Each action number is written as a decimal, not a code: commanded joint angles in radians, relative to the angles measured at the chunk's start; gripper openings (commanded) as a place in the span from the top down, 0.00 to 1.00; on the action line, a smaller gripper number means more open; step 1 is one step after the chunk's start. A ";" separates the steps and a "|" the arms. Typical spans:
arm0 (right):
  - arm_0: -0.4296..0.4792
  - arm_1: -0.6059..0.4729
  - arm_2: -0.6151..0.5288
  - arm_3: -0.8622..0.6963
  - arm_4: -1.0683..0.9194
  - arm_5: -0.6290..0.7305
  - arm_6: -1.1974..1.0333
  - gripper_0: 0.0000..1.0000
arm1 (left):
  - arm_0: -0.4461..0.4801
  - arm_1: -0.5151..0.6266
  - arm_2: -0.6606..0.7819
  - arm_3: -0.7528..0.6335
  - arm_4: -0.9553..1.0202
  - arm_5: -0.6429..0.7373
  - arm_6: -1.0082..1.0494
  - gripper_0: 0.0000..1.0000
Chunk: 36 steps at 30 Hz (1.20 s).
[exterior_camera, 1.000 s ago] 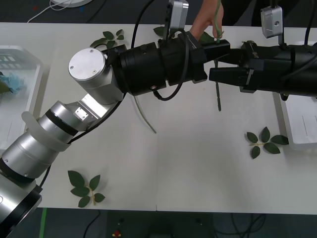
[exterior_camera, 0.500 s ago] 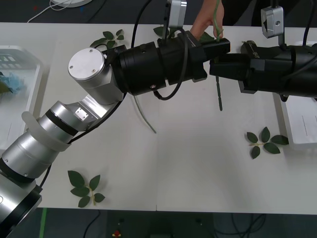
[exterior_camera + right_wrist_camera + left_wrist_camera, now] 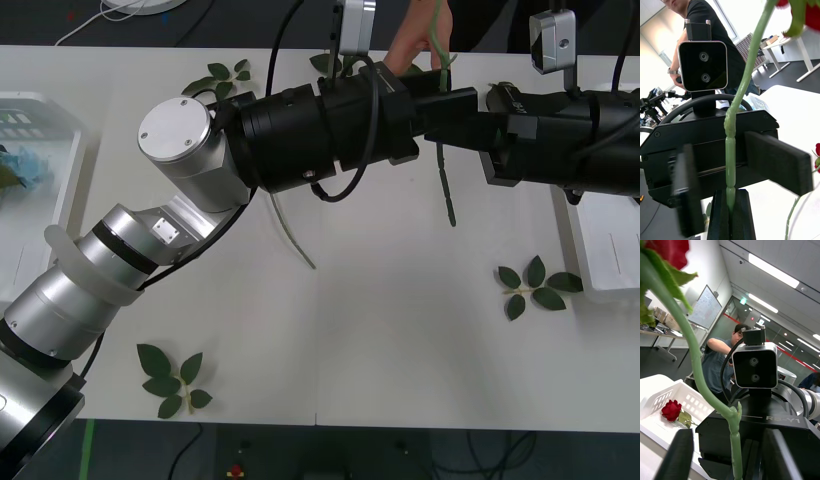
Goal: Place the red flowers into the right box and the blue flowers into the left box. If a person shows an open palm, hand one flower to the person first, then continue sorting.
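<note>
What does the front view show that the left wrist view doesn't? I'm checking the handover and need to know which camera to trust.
Front view, not left wrist: the person's hand beyond the stem, and leaf sprigs on the table. Left wrist, not front: the held flower's red bloom, and another rose lying in the right box. Both: the green stem, clamped by the right hand, with the open left hand around it.

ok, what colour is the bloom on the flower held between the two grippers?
Deep red, on a green stem. The bloom shows best in the left wrist view.
</note>
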 commanded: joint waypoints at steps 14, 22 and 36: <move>-0.011 -0.123 0.002 -0.016 -0.063 -0.042 0.008 1.00 | -0.034 0.009 -0.011 -0.009 0.032 0.007 -0.040 0.00; 0.009 -0.133 -0.032 -0.044 -0.031 -0.214 0.008 1.00 | -0.034 0.009 -0.011 -0.008 0.078 0.001 -0.040 0.00; -0.002 -0.047 -0.031 -0.116 0.231 -0.642 0.008 1.00 | -0.048 0.030 0.008 -0.009 0.045 -0.019 -0.040 0.00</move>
